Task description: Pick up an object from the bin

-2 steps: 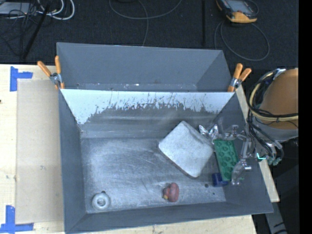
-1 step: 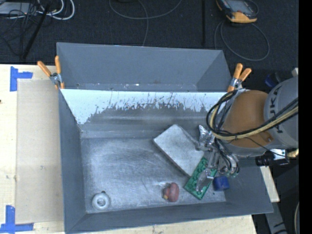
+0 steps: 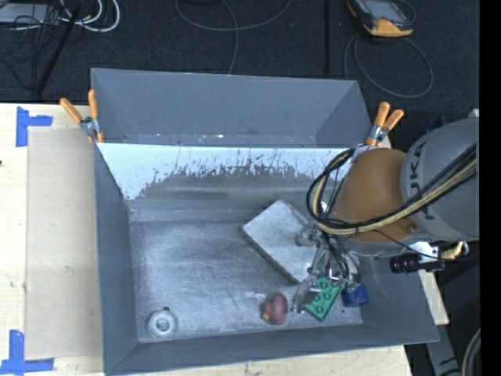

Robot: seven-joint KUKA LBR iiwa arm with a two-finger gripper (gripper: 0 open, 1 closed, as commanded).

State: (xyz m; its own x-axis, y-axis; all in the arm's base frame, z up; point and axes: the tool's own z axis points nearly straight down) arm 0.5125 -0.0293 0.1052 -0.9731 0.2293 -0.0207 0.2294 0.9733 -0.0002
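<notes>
Gripper (image 3: 319, 287) low on green block (image 3: 323, 299), presumably lowered for the grasp. Open or closed: cannot tell. Brown ball (image 3: 275, 309) just left of block, blue piece (image 3: 356, 294) just right, grey slab (image 3: 272, 233) behind.

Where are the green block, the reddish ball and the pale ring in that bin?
green block (image 3: 324, 300): camera view, middle of its top face.
reddish ball (image 3: 274, 309): camera view, its centre.
pale ring (image 3: 154, 323): camera view, its left rim.
</notes>
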